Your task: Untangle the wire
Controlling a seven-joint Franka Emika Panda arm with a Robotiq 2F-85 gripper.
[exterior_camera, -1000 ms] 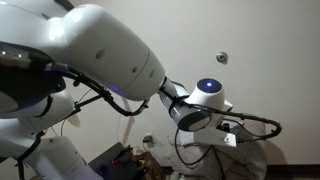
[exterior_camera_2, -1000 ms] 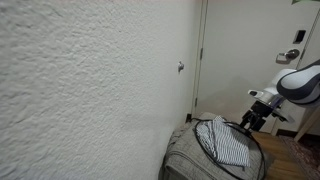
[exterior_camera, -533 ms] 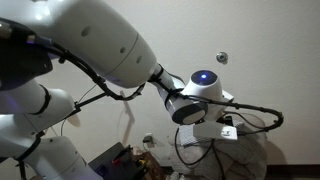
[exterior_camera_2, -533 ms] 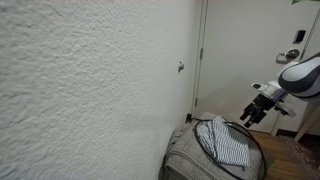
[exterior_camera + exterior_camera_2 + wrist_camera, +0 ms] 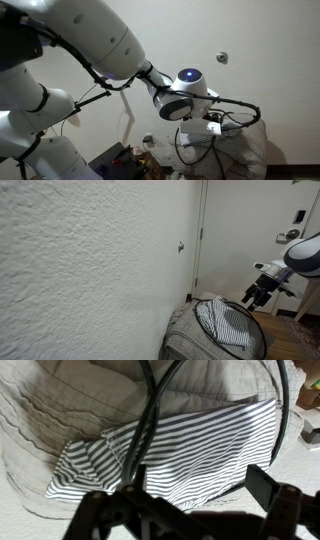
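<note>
End effector: the end effector [image 5: 178, 498] is spread wide, its two dark fingers [image 5: 268, 490] well apart at the bottom of the wrist view. Nothing is pinched between them. In an exterior view it [image 5: 252, 295] hangs above the right side of the cushion.
Wire: the wire [image 5: 148, 412] lies on top of the striped cloth. Two black strands come down from the top edge of the wrist view, cross near each other and run on toward the left finger. Another strand curves around the cloth's right side. Whether any strand touches a finger cannot be told. In an exterior view the wire [image 5: 201, 322] loops around the cloth.
Striped cloth: the striped cloth [image 5: 200, 450] is white with dark stripes and spread flat on the cushion, also seen at [image 5: 228, 323].
Cushion: the cushion [image 5: 183, 336] is round and grey-beige, with creased fabric [image 5: 60, 405].
Arm: the white arm [image 5: 90, 40] fills much of an exterior view.
</note>
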